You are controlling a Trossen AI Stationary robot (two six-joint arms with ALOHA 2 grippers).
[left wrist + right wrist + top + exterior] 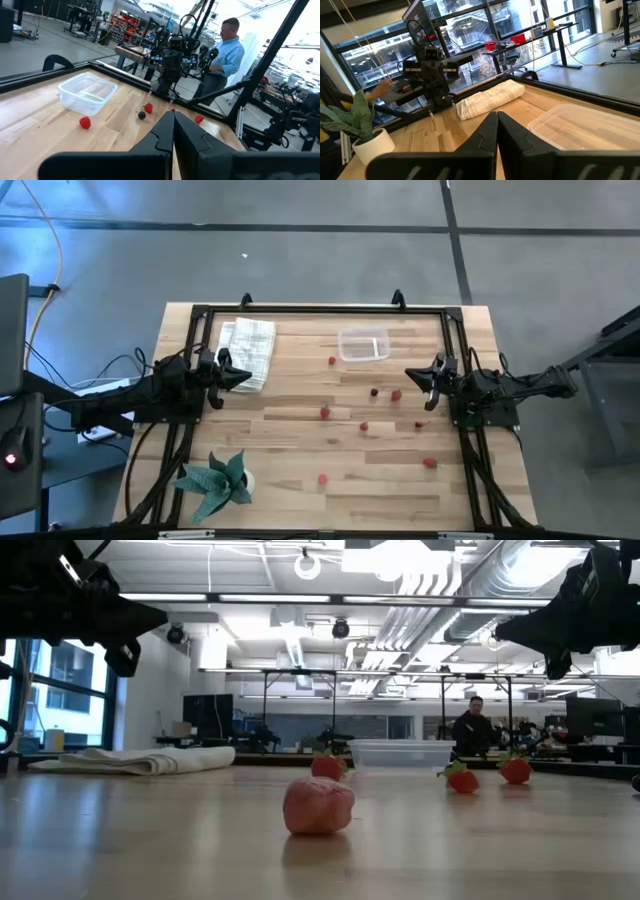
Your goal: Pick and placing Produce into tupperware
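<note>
Near the far edge of the worktop (pixel 300 390), right of its middle, I see the tupperware (pixel 363 345) standing empty. Red produce (pixel 325 412) lies scattered over the middle and toward the near right corner, none inside it. My left gripper (pixel 243 377) hangs by the left edge beside a white folded cloth (pixel 250 350), jaws together. My right gripper (pixel 412 376) hangs by the right edge, jaws together, holding nothing.

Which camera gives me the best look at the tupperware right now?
The high view: the whole tupperware shows from above, empty. The left wrist view shows it whole but slanted, the right wrist view only part of it, and the low view just a thin side-on strip.
</note>
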